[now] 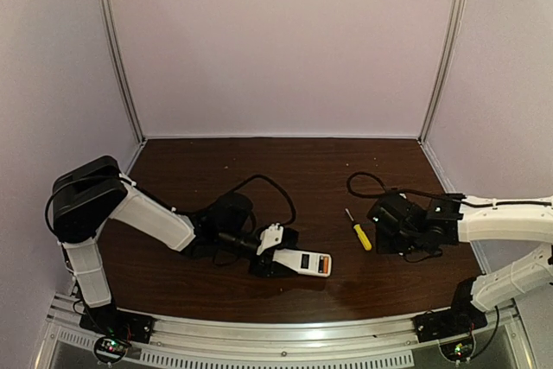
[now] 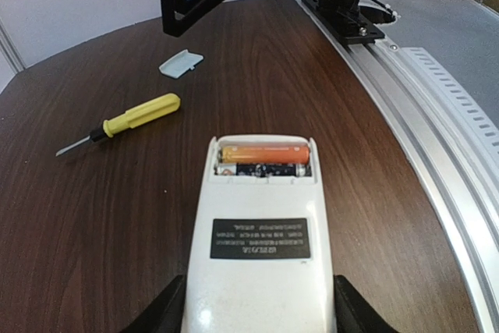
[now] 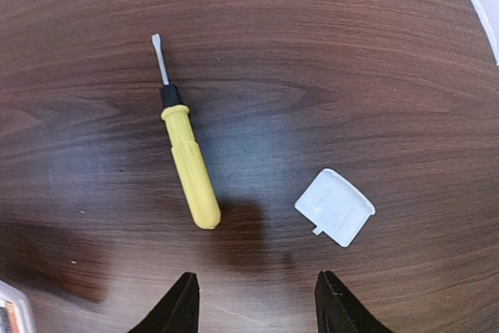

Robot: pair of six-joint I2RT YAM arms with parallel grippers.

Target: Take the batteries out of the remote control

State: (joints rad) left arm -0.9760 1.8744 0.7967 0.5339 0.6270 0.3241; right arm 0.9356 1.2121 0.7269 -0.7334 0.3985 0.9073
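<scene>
The white remote control (image 2: 261, 239) is held back up above the dark table, and my left gripper (image 2: 260, 306) is shut on its near end, a black finger on each side. Its battery bay is uncovered. Two batteries lie in it side by side, an orange one (image 2: 263, 151) and a dark one (image 2: 265, 168) nearer to me. In the top view the remote control (image 1: 304, 262) points right from the left gripper (image 1: 275, 252). My right gripper (image 3: 257, 302) hangs open over bare table with nothing between its fingers. It sits at the right in the top view (image 1: 386, 222).
A yellow-handled screwdriver (image 3: 189, 169) lies just ahead and left of the right gripper. A small white cover piece (image 3: 335, 207) lies ahead and to its right. A black cable (image 1: 367, 181) loops behind the right arm. The aluminium rail (image 2: 437, 115) runs along the table's near edge.
</scene>
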